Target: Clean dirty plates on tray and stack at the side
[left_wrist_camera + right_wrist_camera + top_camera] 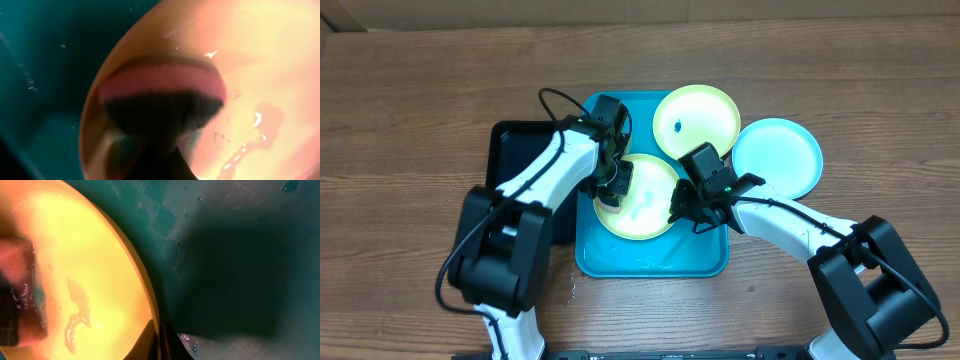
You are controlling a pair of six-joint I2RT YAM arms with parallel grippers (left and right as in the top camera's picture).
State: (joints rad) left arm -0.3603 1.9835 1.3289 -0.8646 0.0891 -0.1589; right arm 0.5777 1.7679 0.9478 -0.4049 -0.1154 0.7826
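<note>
Both wrist views are close, and the left one is badly blurred, so we cannot make out the fingers of the left gripper (613, 186) in its own view. What fills that view is a sponge (160, 95), pink on top and dark below, pressed on the left part of the yellow-green plate (655, 190). As far as the blur lets us judge, this gripper is closed on the sponge. The arm hides its jaws from overhead.

The right gripper (682, 212) sits at the plate's right edge. In its wrist view, dark fingers (150, 342), cut off by the bottom edge, pinch the rim nearly closed, one on either side.

The plate lies flat and face up inside the turquoise tray (660, 262). It is round, so it has no long axis. A wet streak (75, 315) lies on its face.

The tray's long axis runs from the robot's side to the far side. A second yellow-green plate (696, 122) overlaps the tray's far right corner. A cyan plate (780, 158) lies on the wooden table (410, 120), just right of the tray. A black tray (515, 140) lies against the turquoise tray's left side, largely hidden by the left arm.
</note>
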